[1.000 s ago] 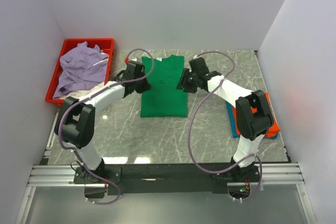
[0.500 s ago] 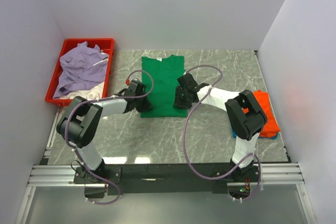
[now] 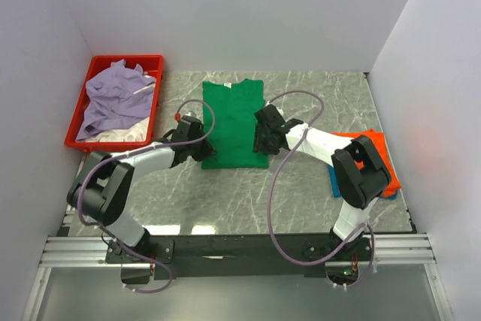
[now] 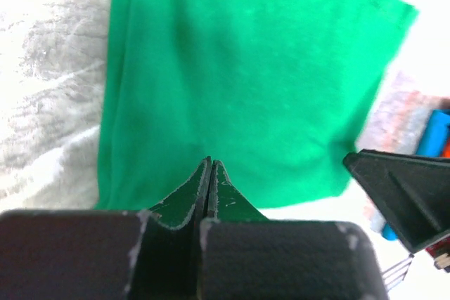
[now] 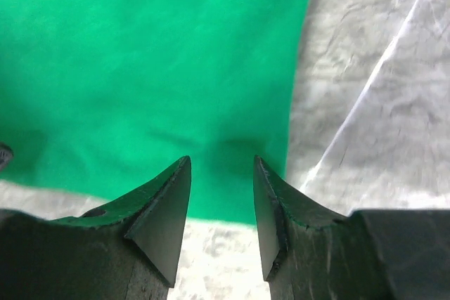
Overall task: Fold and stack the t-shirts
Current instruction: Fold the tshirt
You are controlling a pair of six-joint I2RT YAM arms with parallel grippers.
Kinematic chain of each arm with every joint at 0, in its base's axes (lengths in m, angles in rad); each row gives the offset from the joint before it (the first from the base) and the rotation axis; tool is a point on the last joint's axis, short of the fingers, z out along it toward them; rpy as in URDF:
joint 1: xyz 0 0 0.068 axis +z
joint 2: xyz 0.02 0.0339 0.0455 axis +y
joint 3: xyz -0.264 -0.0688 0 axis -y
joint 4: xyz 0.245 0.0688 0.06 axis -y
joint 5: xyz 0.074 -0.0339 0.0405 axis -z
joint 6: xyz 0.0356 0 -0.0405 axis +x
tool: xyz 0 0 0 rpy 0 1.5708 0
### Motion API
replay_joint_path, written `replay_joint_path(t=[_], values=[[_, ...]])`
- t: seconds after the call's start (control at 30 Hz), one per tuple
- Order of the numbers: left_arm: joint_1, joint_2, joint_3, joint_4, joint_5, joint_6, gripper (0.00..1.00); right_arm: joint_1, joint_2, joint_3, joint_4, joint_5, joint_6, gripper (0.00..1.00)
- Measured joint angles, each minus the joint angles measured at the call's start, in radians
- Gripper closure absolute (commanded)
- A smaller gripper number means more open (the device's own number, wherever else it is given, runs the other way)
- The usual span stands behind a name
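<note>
The left jaws are pressed flat together, tips low over the near left corner of the green t-shirt (image 4: 246, 68). They have no pinch of the hem between them; no cloth shows in the seam. The right jaws stand spread, one tip on either side of a patch of cloth just inside the near right corner, with nothing gripped.

The green t-shirt (image 3: 234, 122) lies flat in the middle of the overhead frame as a tall narrow rectangle, sleeves already turned in, collar toward the top of the picture. Its hem faces the arms, and both arms reach to that hem from either side.

In the upper left sits the red tray (image 3: 126, 58), heaped with a crumpled lavender t-shirt (image 3: 113, 99). At the right edge of the marble bench (image 3: 301, 186) a folded orange t-shirt (image 3: 382, 157) rests on a blue one (image 4: 432, 131), partly hidden behind the right arm.

To my eye this is the crosswise fold of the green one: take the hem at both corners and carry it up toward the collar. The next move calls for the left jaws to open, then for both pairs to close on their corners. Both arms then need to lift and travel together, level, so the cloth doesn't skew or drag.
</note>
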Motion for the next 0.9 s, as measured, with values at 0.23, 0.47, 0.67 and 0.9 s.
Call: replay_joint_path(t=[0.23,0.47,0.67,0.9], values=[[0.000,-0.071,-0.013,-0.008,0.000,0.000,0.99,0.122,-0.030,0.046,-0.033,0.043,0.008,0.53],[0.000,-0.068,-0.104,-0.004,-0.014,-0.006,0.99,0.171,0.014,0.030,-0.025,0.057,0.027,0.53],[0.000,-0.060,-0.155,0.048,-0.018,-0.024,0.99,0.167,0.038,-0.023,0.000,0.072,0.042,0.53],[0.000,-0.066,-0.175,0.083,-0.018,-0.033,0.99,0.151,-0.002,-0.097,0.094,0.045,0.044,0.53]])
